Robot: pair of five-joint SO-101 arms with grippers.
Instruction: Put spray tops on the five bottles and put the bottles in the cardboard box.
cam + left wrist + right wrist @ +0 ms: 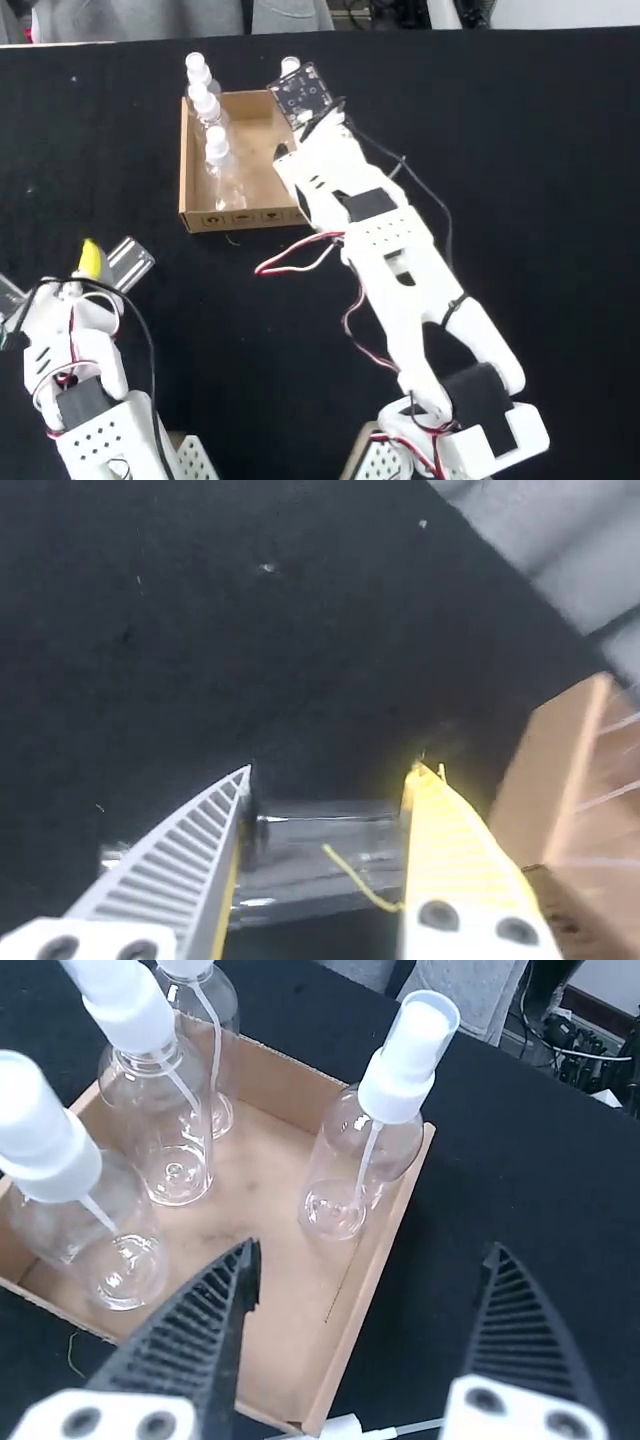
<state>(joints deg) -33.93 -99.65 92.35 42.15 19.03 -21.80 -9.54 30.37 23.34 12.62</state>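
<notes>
Four capped bottles [150, 1110] stand in the cardboard box [265, 1200]; right gripper [372, 1248] spread above; left gripper [332, 772] part open over the fifth bottle [320, 855], seemingly uncapped.

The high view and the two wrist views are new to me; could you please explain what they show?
These are two small white robot arms, the left arm and the right arm, at a black table. The high view comes from a fixed camera looking down. Each wrist view looks out between the fingers of that arm's own gripper.

On the table stands a shallow brown cardboard box holding four clear plastic bottles with white spray tops. The right gripper hangs open and empty above the box. The left gripper is part open over a fifth clear bottle lying crosswise beneath its fingers. A loose white spray top lies on the table just outside the box.
</notes>
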